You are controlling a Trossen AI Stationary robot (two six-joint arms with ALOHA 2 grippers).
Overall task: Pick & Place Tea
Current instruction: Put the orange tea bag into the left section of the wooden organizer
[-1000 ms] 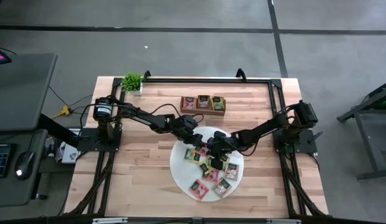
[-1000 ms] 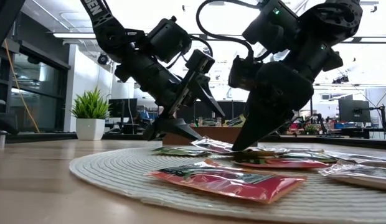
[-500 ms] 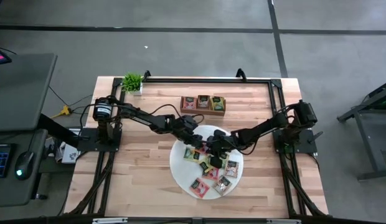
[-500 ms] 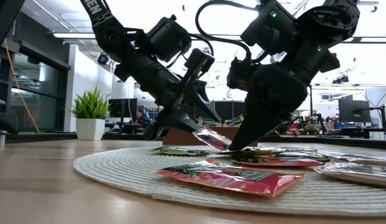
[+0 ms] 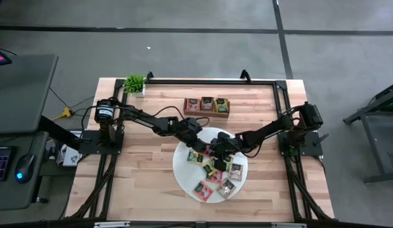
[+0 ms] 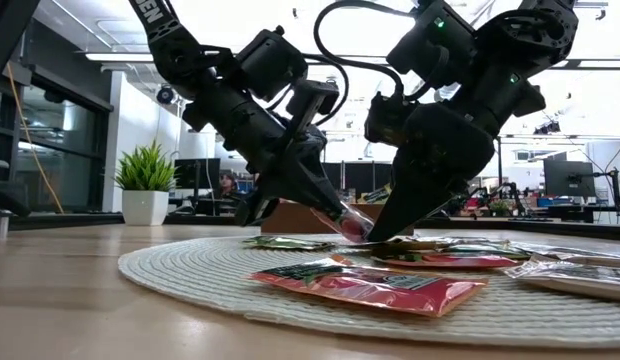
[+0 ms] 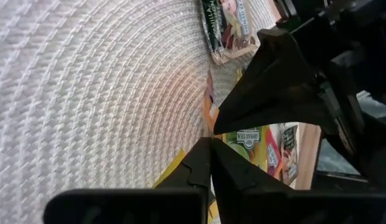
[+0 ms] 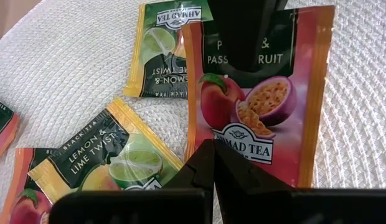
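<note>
Several tea packets lie on the round white woven mat (image 5: 184,172). One pink peach-and-passion-fruit packet (image 8: 255,106) is tilted up off the mat between both grippers. My left gripper (image 6: 352,226) is shut on its raised edge. My right gripper (image 6: 375,236) is shut on the opposite, lower edge. In the high view the two grippers (image 5: 208,147) (image 5: 214,151) meet over the mat's far half. Lemon-and-lime packets (image 8: 112,162) lie flat beside it. My left gripper pinches the pink packet's raised edge (image 7: 208,117) between its shut fingertips, slanting down from the table's left. The packet stands tilted, this edge off the mat. My right gripper pinches the opposite edge (image 8: 246,160), below the brand name, slanting down from the table's right. That edge sits low, close to the mat.
A brown wooden tray (image 5: 186,106) with three packets in it stands just beyond the mat. A small potted plant (image 5: 135,83) is at the far left corner. More packets (image 5: 206,189) lie on the mat's near half. Bare wood lies left and right of the mat.
My left gripper has rolled slightly and shut on the pink packet's edge. The packet, which lay nearly flat a second ago, has tipped up at that edge while its other edge stayed low in my right gripper.
</note>
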